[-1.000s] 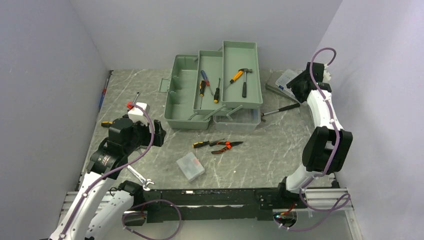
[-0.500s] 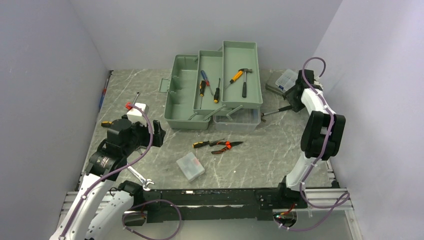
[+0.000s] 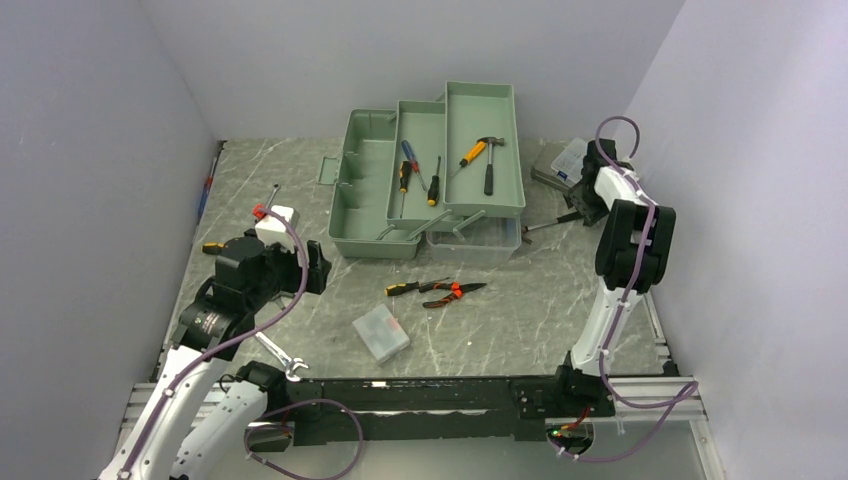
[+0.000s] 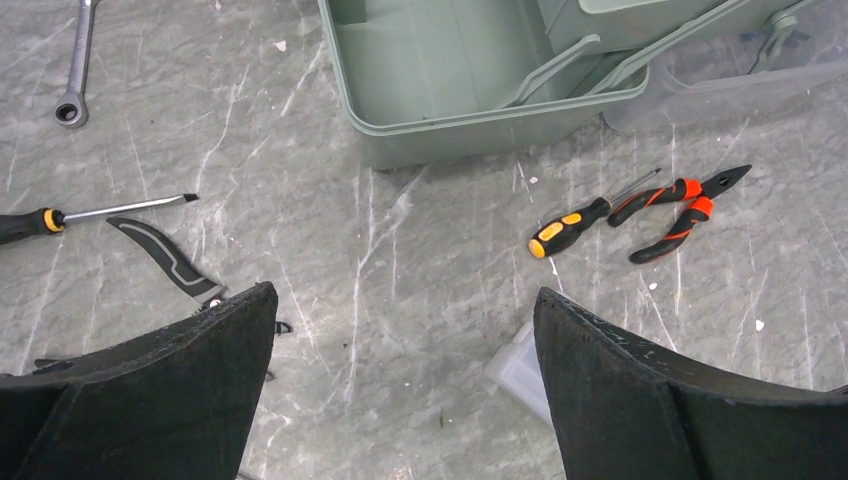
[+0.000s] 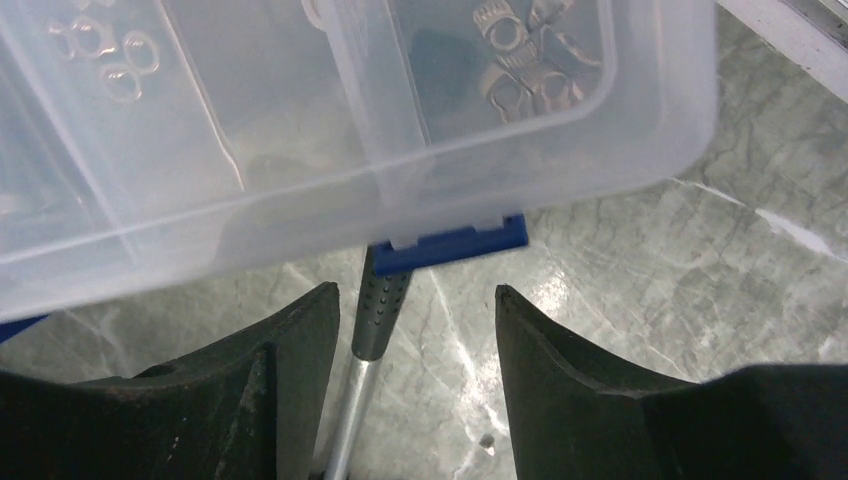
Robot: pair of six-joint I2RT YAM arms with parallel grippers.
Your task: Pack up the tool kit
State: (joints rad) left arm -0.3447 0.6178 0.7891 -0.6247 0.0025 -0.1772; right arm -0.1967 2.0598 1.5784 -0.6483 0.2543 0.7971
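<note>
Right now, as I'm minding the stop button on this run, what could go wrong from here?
The right gripper, jaws open, straddles a black-handled tool whose end seems tucked under the blue latch of the clear organizer. Lifting the tool could tip or drag the organizer and scatter its small metal parts. Closing from here, the gripper might also catch that latch.
</note>
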